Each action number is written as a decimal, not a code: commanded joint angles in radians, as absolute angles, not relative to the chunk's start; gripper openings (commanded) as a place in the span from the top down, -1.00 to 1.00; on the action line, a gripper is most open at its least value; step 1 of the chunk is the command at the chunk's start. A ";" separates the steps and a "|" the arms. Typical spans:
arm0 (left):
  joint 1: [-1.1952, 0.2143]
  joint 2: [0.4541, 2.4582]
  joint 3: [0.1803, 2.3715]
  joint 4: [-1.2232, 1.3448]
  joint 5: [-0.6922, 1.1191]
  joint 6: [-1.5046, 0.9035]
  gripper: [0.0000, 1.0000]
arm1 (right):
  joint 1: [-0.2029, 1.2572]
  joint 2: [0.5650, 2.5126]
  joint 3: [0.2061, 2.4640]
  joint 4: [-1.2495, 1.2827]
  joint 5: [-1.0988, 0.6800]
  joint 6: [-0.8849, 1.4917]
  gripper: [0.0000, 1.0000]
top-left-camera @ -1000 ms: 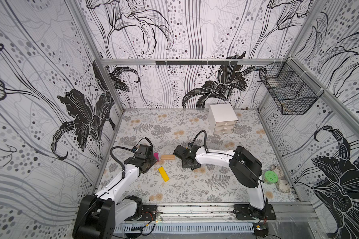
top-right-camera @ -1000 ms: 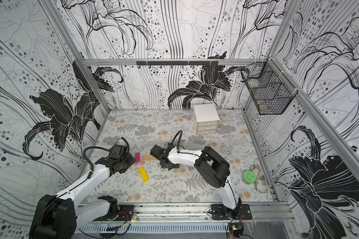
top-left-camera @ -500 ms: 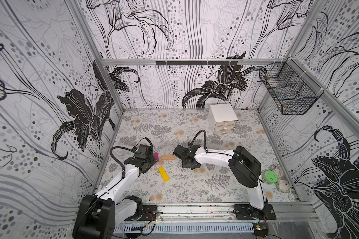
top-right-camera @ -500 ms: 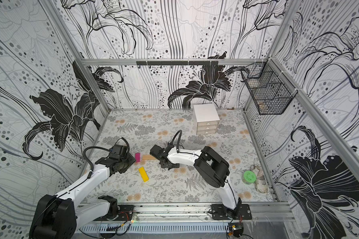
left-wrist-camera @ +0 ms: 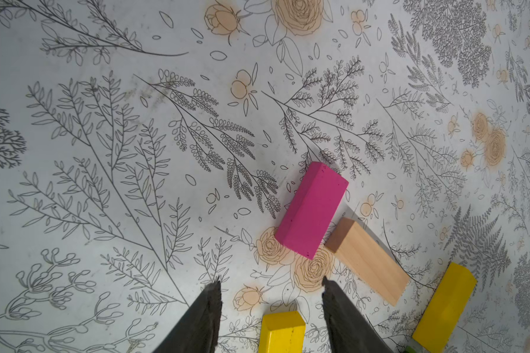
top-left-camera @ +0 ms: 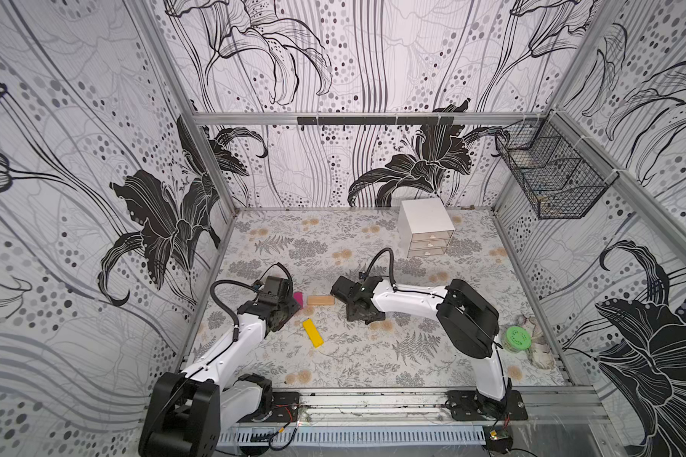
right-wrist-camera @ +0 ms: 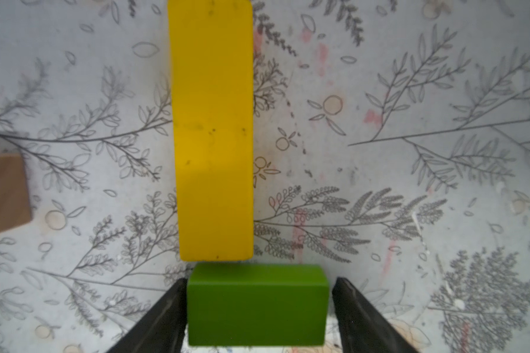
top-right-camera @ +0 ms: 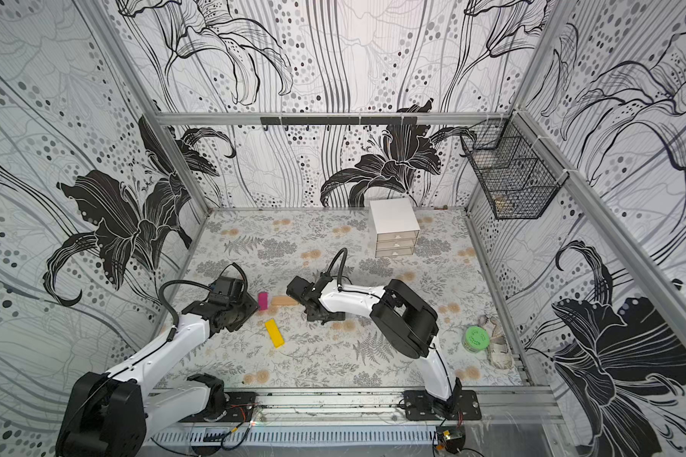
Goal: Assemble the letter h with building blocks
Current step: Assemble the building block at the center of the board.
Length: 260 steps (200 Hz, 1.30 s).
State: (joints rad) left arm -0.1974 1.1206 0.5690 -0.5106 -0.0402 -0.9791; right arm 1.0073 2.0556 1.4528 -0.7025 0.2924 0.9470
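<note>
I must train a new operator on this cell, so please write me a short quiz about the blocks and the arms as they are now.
1. True or false: the magenta block lies on top of the tan wood block.
2. Which block lies between the fingers of the right pincer? A) magenta block B) green block C) tan wood block
3. How many yellow blocks show in the left wrist view?
Key: 1. False, they lie side by side. 2. B. 3. Two.

white drawer unit, wire basket, green container
</note>
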 commanded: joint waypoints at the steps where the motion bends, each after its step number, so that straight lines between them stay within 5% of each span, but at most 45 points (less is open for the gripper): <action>1: -0.201 1.121 0.571 -0.514 -0.046 -0.966 -0.12 | 1.011 2.035 1.457 -0.742 0.302 0.919 -0.60; 69: -0.201 1.155 0.560 -0.483 -0.040 -0.971 -0.11 | 1.040 1.869 1.384 -0.755 0.348 0.918 -0.69; 83: -0.201 1.157 0.555 -0.476 -0.038 -0.972 -0.11 | 1.040 1.805 1.324 -0.736 0.359 0.925 -0.54; 107: -0.202 1.158 0.552 -0.471 -0.038 -0.970 -0.11 | 1.041 1.722 1.230 -0.710 0.350 0.925 -0.01; 151: -0.202 1.162 0.541 -0.459 -0.035 -0.973 -0.11 | 0.989 1.703 1.088 -0.662 0.302 0.934 0.53; 260: -0.202 1.149 0.530 -0.460 -0.035 -0.971 -0.11 | 0.915 1.878 1.161 -0.541 0.221 0.834 0.62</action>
State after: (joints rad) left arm -0.1974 1.1564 0.5392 -0.4828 -0.0357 -0.9791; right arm 0.9192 1.8347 1.1294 -0.5549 0.2356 0.8658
